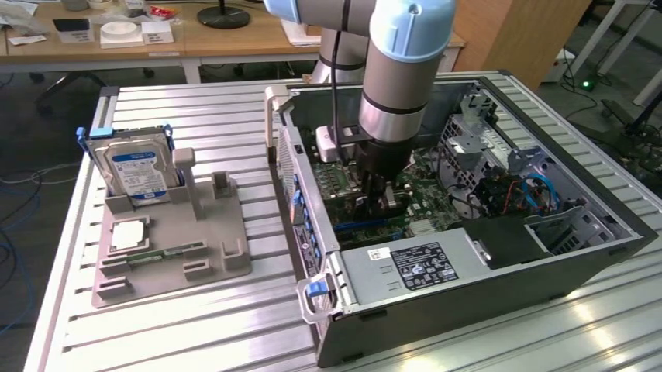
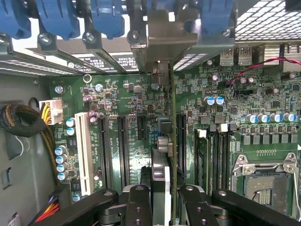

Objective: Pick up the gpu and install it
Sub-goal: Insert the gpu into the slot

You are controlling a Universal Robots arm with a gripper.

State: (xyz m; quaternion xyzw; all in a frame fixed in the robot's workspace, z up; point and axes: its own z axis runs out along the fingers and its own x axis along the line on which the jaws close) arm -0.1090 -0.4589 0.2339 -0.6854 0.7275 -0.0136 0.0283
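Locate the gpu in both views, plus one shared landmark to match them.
Exterior view: the gpu hangs under the gripper inside the open case, low over the motherboard.
Wrist view: gpu edge-on, clamped between the fingers, standing over the slots.
Shared landmark: the green motherboard.

Arm reaches down into open computer case [image 1: 579, 256] lying on its side on slatted metal table [image 1: 186, 325]. Gripper [image 1: 374, 203] sits low over green motherboard [image 1: 424, 205], holding dark gpu [image 1: 364, 208] upright on edge just above the board. Power supply [image 1: 414, 267] with label at the case's near end. Toward exterior view's left, grey fixture tray [image 1: 170, 248] holds upright hard drive [image 1: 135, 174] and flat memory stick [image 1: 166, 253]. Wooden desks behind.
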